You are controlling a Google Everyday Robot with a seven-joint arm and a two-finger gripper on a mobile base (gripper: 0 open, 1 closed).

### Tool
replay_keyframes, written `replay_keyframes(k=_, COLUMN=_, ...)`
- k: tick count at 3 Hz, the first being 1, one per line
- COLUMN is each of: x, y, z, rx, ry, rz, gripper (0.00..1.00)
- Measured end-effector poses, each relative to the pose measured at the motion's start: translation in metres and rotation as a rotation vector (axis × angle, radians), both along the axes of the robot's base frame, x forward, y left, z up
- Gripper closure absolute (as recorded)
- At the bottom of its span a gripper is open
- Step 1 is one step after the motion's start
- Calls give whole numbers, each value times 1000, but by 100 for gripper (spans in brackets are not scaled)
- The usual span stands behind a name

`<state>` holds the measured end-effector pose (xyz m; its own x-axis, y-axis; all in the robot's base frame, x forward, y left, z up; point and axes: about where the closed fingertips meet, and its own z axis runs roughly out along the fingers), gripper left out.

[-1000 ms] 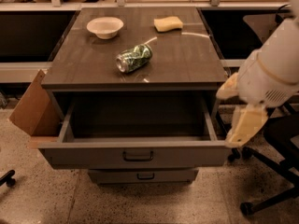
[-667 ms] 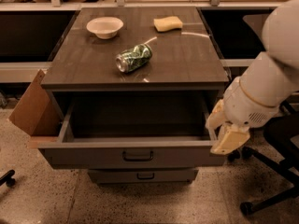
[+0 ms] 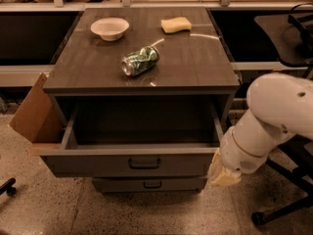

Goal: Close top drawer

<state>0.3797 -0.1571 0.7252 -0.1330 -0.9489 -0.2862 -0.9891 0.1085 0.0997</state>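
Camera view: gripper beside open top drawer, below bench front-right corner; claw opening: cannot tell. Positioning step; next, press drawer front rearward.

Lab: end effector beside top drawer

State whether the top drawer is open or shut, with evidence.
Open. The top drawer is pulled well forward of the cabinet, its interior exposed. The gripper is beside its front right corner.
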Motion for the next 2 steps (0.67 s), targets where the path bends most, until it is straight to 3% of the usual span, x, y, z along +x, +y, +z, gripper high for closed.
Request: replay_keyframes(k=2, x=0, y=3, z=-18, rx=13, ry=-7, rz=6, gripper=100)
